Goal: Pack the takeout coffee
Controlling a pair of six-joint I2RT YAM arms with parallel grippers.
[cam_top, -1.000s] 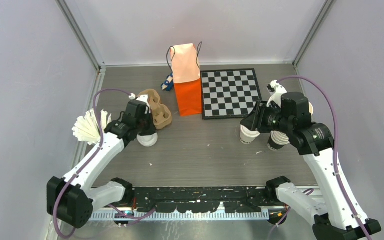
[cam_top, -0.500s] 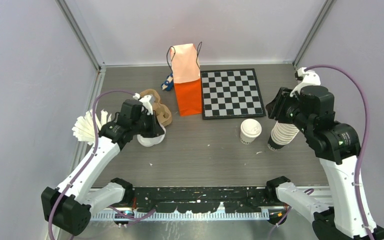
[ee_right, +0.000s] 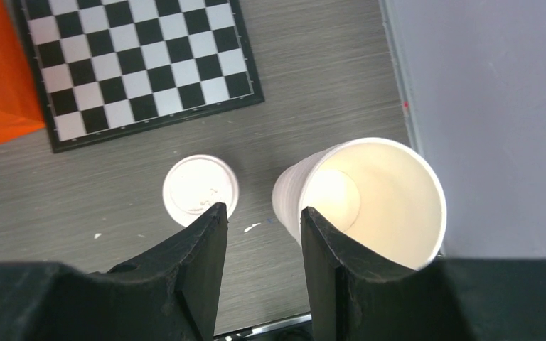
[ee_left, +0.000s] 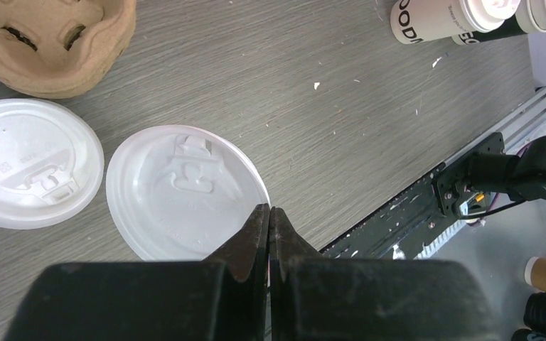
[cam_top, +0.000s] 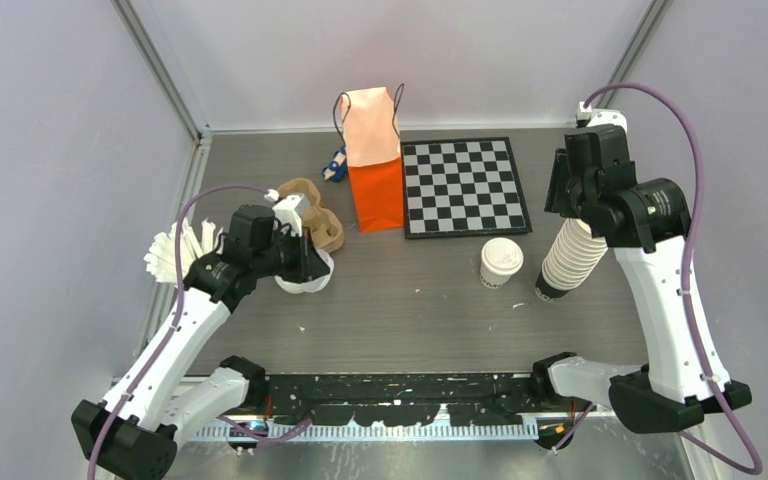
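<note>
White takeout coffee [cam_top: 501,262], upright, well below right end effector [ee_right: 259,213]

Takeout coffee [cam_top: 495,279]: matt paper, smooth plastic lid [cam_top: 502,256]. Table [cam_top: 410,300]: grey wood-grain.

Bright, even overhead light, soft shadows, imgs sharp (slight glare inside cup stack [ee_right: 341,192]).
</note>
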